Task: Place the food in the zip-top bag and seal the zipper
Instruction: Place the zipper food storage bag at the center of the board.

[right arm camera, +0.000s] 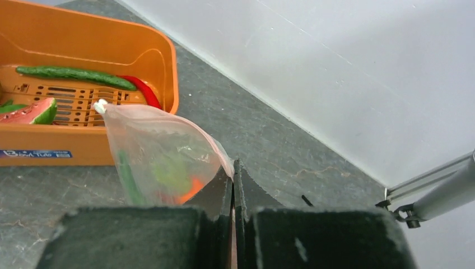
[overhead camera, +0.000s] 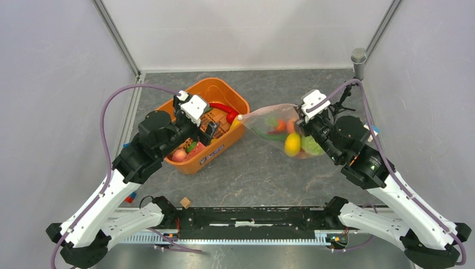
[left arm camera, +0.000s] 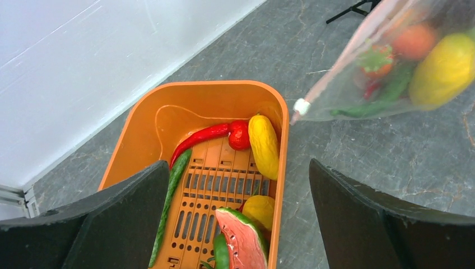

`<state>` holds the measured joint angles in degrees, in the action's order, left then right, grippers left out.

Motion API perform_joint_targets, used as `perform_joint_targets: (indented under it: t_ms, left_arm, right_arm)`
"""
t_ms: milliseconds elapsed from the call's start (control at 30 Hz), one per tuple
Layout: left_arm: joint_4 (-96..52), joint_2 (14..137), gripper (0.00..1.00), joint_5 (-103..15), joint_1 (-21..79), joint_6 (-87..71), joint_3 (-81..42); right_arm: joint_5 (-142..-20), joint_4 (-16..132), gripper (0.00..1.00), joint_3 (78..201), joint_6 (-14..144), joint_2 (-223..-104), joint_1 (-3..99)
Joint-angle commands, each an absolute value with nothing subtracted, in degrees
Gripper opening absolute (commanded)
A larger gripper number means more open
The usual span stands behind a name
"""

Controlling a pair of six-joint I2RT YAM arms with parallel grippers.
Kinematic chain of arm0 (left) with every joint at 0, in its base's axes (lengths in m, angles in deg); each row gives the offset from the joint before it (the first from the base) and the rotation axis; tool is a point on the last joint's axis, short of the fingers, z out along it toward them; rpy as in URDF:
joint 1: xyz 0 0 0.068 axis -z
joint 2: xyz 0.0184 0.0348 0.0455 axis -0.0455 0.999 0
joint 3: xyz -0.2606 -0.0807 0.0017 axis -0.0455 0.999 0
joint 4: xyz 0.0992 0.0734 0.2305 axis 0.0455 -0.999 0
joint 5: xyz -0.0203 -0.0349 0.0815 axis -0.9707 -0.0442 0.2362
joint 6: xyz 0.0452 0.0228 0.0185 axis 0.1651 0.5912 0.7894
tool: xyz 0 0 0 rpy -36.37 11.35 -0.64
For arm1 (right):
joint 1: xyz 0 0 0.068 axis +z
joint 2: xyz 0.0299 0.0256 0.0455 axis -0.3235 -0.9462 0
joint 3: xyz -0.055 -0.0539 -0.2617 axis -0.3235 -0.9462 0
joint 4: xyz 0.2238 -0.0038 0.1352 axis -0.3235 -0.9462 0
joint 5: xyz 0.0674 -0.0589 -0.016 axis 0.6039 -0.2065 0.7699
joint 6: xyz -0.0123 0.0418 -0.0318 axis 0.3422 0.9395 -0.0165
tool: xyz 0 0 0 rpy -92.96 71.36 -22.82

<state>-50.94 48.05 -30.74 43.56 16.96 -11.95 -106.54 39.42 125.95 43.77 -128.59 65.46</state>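
The zip-top bag (overhead camera: pixel 269 124) hangs off the table from my right gripper (overhead camera: pixel 305 120), which is shut on the pink zipper strip (right arm camera: pixel 215 148) at one end. The white slider (overhead camera: pixel 240 117) is at the other end, beside the tub. The bag holds a yellow piece (overhead camera: pixel 292 144) and green, orange and red food. My left gripper (overhead camera: pixel 210 130) is open and empty above the orange tub (overhead camera: pixel 238 100). In the tub lie a red chilli (left arm camera: pixel 201 136), a long yellow piece (left arm camera: pixel 263 145), a green pod (left arm camera: pixel 171 207) and a watermelon slice (left arm camera: pixel 241 238).
A small wooden block (overhead camera: pixel 185 202) lies near the front rail. Small blue and red pieces (overhead camera: pixel 130 198) sit by the left arm. A grey microphone (overhead camera: pixel 358 60) stands at the back right. White walls close in on three sides.
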Motion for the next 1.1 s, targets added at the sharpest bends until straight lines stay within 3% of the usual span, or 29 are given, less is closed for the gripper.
perform_joint_targets:
  t_ms: [0, 133, 267, 533, 833, 1067]
  left_arm:
    - [-46.89, 47.90, 1.00, -28.45, 43.39, 13.91, -11.72]
    - [-46.73, 47.52, 1.00, -27.47, 43.39, 13.66, -10.97]
    - [-47.00, 47.61, 1.00, -27.04, 43.31, 13.80, -10.90]
    - [-47.52, 48.32, 1.00, -29.17, 43.30, 14.03, -11.25]
    - [-49.29, 49.19, 1.00, -36.10, 43.31, 14.49, -10.62]
    - [-52.25, 51.81, 1.00, -55.59, 43.39, 15.94, -10.29]
  right_arm:
    - [-98.95, 38.15, 0.00, 129.53, 39.13, -129.41, 65.46]
    - [-72.75, 36.04, 0.00, 121.03, 41.03, -125.88, 65.46]
    - [-58.22, 37.42, 0.00, 110.77, 46.83, -121.45, 65.53]
    - [-52.46, 38.22, 0.00, 98.39, 53.17, -114.73, 65.72]
    - [-46.18, 39.77, 0.00, 92.70, 54.18, -116.29, 65.98]
    - [-46.54, 36.86, 0.00, 94.70, 51.65, -116.08, 66.34]
